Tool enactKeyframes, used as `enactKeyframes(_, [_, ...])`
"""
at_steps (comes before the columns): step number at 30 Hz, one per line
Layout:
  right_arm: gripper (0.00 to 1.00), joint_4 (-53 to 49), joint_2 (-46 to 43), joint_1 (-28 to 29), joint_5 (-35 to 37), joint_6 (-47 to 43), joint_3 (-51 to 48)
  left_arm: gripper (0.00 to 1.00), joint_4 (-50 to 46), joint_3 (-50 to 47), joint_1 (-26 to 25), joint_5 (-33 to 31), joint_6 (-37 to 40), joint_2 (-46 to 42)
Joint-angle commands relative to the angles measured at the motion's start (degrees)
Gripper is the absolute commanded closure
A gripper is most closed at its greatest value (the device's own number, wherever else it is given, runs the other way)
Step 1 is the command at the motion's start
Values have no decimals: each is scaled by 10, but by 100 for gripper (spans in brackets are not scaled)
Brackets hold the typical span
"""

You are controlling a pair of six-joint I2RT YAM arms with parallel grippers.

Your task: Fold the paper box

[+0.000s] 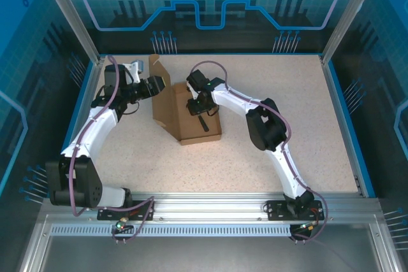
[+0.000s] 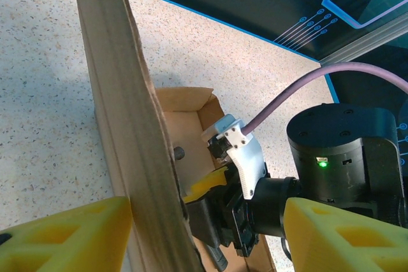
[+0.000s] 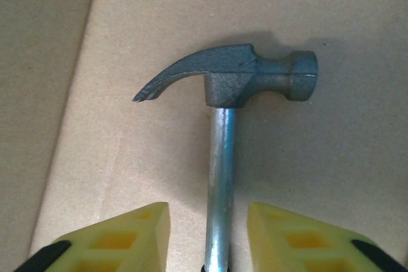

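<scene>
Seen from above, the paper box lies mid-table, partly formed. Its long axis runs away from the arm bases, and one upright panel stands along its left side. The left gripper meets that panel from the left, so the left arm looks the nearer one for this wall. The right gripper hangs over the inside of the box. A small hammer lies there, just to the near side of its fingers.

In the left wrist view, the upright panel rises between the yellow fingers. It sits hard against one finger and well apart from the other. The jaws stand wide and grip nothing. Past the panel, on the far finger's side, the right gripper sits inside the box.

In the right wrist view, the hammer lies on the cardboard with its head ahead of the fingertips. Its shaft runs straight back between the fingers, with a gap on each side. The jaws are narrowly parted, straddling the shaft rather than clamping it.

The next move likely turns on that panel already lying between the left fingers, where closing would take it for folding.
</scene>
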Motion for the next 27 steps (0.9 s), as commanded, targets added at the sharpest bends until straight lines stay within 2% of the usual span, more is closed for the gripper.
enactKeyframes(1, [59, 10, -81, -3, -15, -9, -44, 35, 10, -8, -5, 13, 7, -14])
enactKeyframes(6, [54, 48, -199, -15, 24, -28, -175, 35, 9, -8, -5, 12, 8, -15])
enactKeyframes(10, [53, 59, -234, -41, 51, -37, -240, 35, 10, -8, -5, 13, 6, -17])
enactKeyframes(14, [52, 80, -230, -64, 29, -24, -276, 34, 14, -8, -6, 13, 2, -15])
enactKeyframes(23, [47, 154, -209, -78, -81, 8, -321, 35, 28, 2, -18, 30, -10, 7])
enactKeyframes(27, [50, 183, -213, -79, -109, 18, -349, 35, 26, 10, -29, 29, -5, 16])
